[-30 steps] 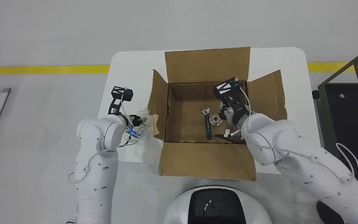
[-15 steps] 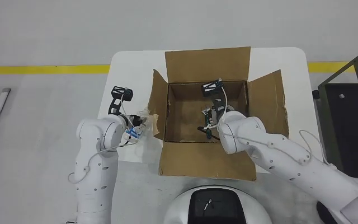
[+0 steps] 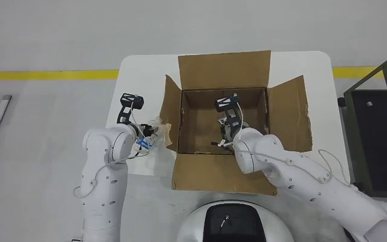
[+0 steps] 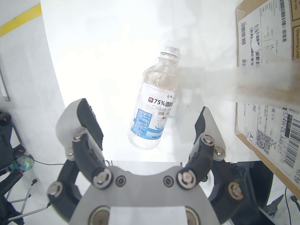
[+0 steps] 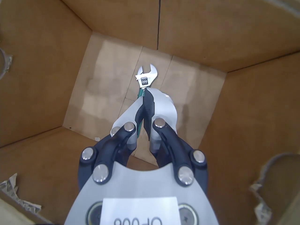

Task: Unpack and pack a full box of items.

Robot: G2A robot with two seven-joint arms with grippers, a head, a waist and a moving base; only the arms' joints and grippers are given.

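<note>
An open cardboard box (image 3: 224, 65) stands on the white table (image 3: 142, 72). Inside it, my right gripper (image 5: 144, 95) is shut above the green handle of an adjustable wrench (image 5: 145, 76). The wrench's steel head sticks out past the fingertips on the box floor. In the top view the right gripper (image 3: 225, 129) is near the box's middle. A clear bottle (image 4: 159, 87) with a white cap and a blue-and-white label lies on the table to the left of the box. My left gripper (image 4: 143, 108) hangs open above its lower half, not touching it.
The box's four flaps are folded outward, and the left flap (image 3: 171, 115) hangs over the table near the bottle. The labelled box side (image 4: 267, 47) is close beside the left gripper. A dark rack (image 3: 366, 133) stands off the table's right end.
My right arm has swung left inside the box over the wrench, which lies loose on the box floor, and is still shut above it. The left arm has not moved.
</note>
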